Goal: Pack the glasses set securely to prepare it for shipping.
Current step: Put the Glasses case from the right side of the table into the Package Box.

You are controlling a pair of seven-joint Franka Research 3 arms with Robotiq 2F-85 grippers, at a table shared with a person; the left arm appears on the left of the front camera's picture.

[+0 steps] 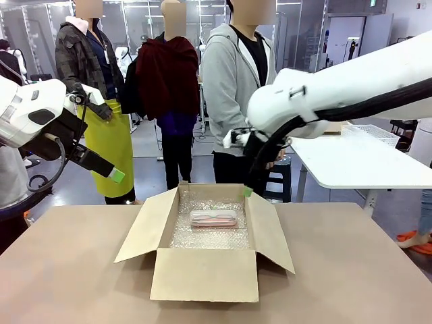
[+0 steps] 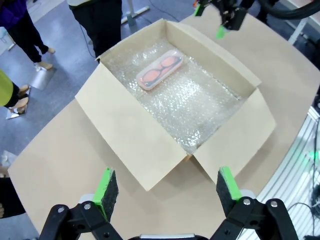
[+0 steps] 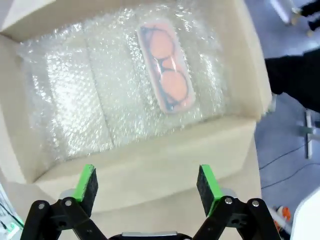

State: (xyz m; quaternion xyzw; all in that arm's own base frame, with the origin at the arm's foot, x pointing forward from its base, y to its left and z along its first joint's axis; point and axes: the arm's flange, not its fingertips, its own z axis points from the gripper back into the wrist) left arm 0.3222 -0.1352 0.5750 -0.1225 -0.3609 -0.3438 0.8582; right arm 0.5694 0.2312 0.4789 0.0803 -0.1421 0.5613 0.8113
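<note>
Pink case (image 1: 213, 218) lies flat on the bubble wrap (image 1: 202, 237) inside the box (image 1: 202, 275), in the far half, roughly centred left to right. Lid shut; glasses with orange lenses show through it. Nothing touches it.

Box sits mid-counter (image 1: 351, 270), top open. Side flaps (image 1: 143, 229) splay outward, front flap hangs down the near wall. Bubble wrap covers the floor and runs up the walls.

Right tool (image 3: 145, 182): jaws wide apart, nothing between the pads. It hangs at the box's far right corner, just above the rim, clear of the case. In its wrist view the fingers sit over a box wall, with the case further in, long axis pointing away from the tool.

Left tool (image 2: 165, 186): jaws also spread, empty. It's held high off the counter's left side, well apart from the box. Its wrist view looks down on the whole box, with the right tool past the far corner.

Three people (image 1: 236, 94) stand beyond the far edge, none reaching in.
</note>
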